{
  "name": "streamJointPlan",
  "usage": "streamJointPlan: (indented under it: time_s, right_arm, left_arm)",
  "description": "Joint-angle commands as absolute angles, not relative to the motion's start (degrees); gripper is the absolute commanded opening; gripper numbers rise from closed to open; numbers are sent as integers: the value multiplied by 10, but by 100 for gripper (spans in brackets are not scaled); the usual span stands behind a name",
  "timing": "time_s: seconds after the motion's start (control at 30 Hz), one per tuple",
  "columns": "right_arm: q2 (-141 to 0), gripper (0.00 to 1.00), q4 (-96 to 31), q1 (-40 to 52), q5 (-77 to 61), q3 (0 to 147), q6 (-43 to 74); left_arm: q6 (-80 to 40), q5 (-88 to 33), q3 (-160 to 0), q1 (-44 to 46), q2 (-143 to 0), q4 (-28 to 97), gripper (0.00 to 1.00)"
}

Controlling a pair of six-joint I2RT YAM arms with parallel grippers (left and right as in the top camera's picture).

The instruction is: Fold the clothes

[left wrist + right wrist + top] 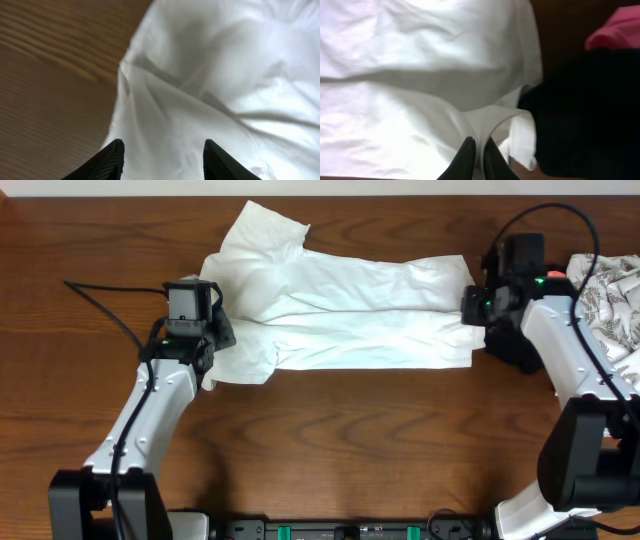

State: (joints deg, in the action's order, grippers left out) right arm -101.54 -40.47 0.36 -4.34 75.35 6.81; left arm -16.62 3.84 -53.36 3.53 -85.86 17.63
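Right claw [479, 161]: clenched on a thin fold of the white shirt [420, 75], at its hem end.
Left claw [165, 162]: released, fingers apart just above the shirt's other end.
Shirt: lies in a long strip across the wooden table [330, 440], between both claws.
Table's right edge: patterned cloth [612, 300] beside the right arm.
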Motion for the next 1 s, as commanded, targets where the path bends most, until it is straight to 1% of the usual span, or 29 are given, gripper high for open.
streamJointPlan:
  time_s: [0.0, 0.03, 0.33, 0.37, 0.4, 0.47, 0.5, 0.53, 0.57, 0.7, 0.8, 0.97]
  right_arm:
    - [-1019, 8, -408, 13, -19, 756, 72]
    - [-1019, 10, -409, 13, -18, 756, 72]
    - [-1019, 10, -421, 11, 33, 756, 73]
    - [-1019, 12, -423, 11, 42, 756, 73]
    - [-1019, 18, -426, 11, 54, 756, 73]
    - [-1019, 21, -429, 11, 75, 756, 82]
    - [-1019, 24, -431, 11, 82, 756, 84]
    - [-1019, 31, -431, 11, 87, 756, 84]
    - [-1019, 34, -431, 11, 88, 756, 84]
    - [-1019, 37, -424, 11, 88, 756, 84]
    - [-1019, 37, -415, 12, 66, 756, 83]
    - [-1019, 35, -390, 12, -36, 756, 51]
  left_arm:
    - [-161, 4, -545, 33, -861, 175, 51]
    - [-161, 4, -545, 33, -861, 173, 51]
    - [-161, 4, -545, 33, -861, 170, 52]
    - [-161, 4, -545, 33, -861, 170, 52]
    - [-161, 4, -545, 33, -861, 171, 52]
    - [-161, 4, -545, 33, -861, 171, 52]
    - [-161, 4, -545, 33, -861, 171, 52]
    - [-161, 4, -545, 33, -861, 171, 52]
    - [-161, 4, -545, 33, -861, 171, 52]
    - [-161, 4, -545, 33, -861, 171, 53]
    - [-161, 4, -545, 33, -861, 171, 53]
    - [-161, 4, -545, 33, -861, 159, 53]
